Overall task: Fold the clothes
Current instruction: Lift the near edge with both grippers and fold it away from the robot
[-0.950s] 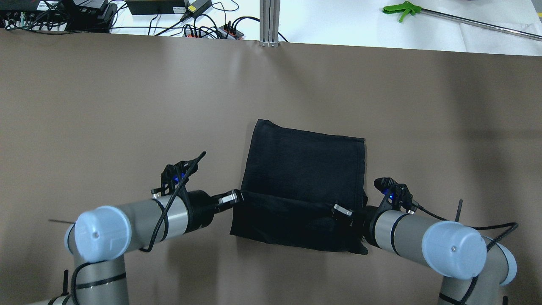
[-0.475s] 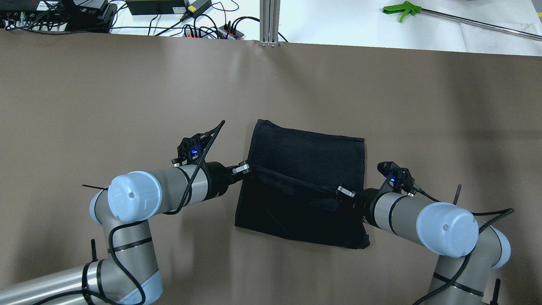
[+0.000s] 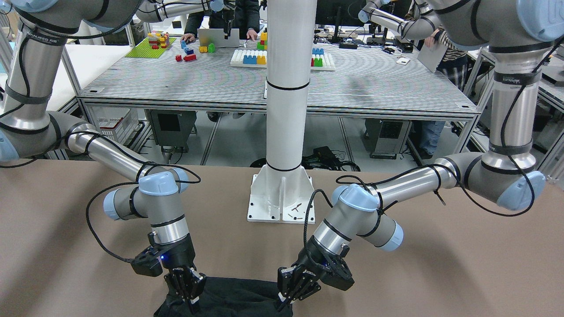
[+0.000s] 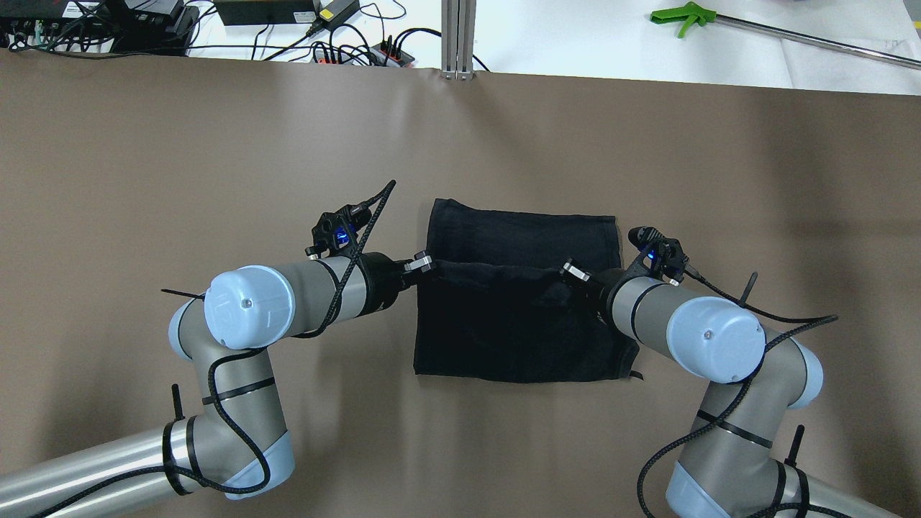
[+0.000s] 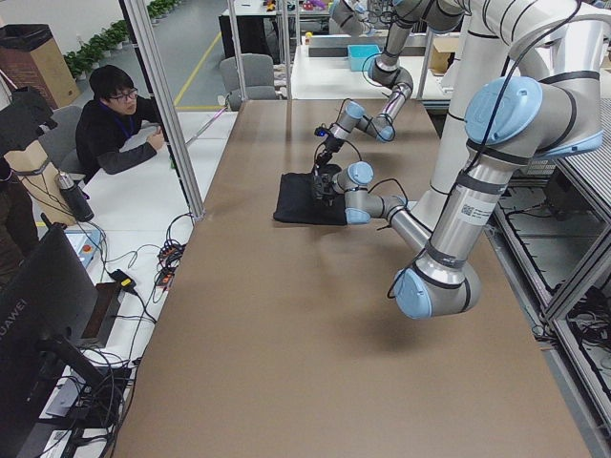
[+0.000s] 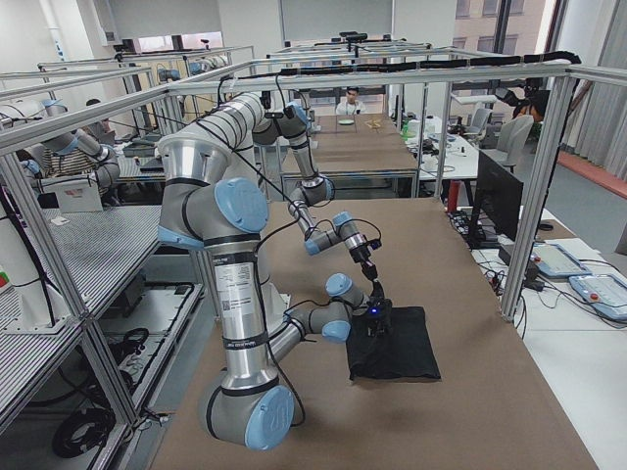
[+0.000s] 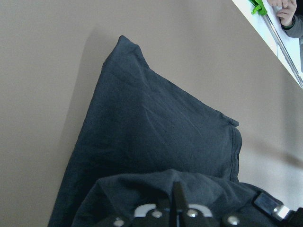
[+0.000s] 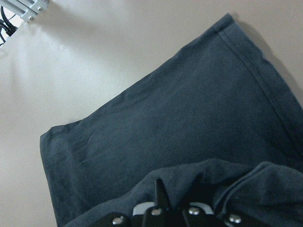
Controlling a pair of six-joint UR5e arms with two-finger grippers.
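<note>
The black garment (image 4: 518, 338) lies on the brown tabletop (image 4: 216, 158), between the two arms, partly doubled over on itself. The left end effector (image 4: 424, 263) is clamped on the left corner of the raised fold. The right end effector (image 4: 573, 271) is clamped on the fold's right end, and the cloth sags slightly between them. In both wrist views, bunched fabric sits right at the fingers. A second ago both end effectors held this fold much nearer the robot. They have since carried it away from the robot toward the far hem, so only a narrow strip of the lower layer shows beyond it. The garment's near edge has also drawn in, away from the robot.
</note>
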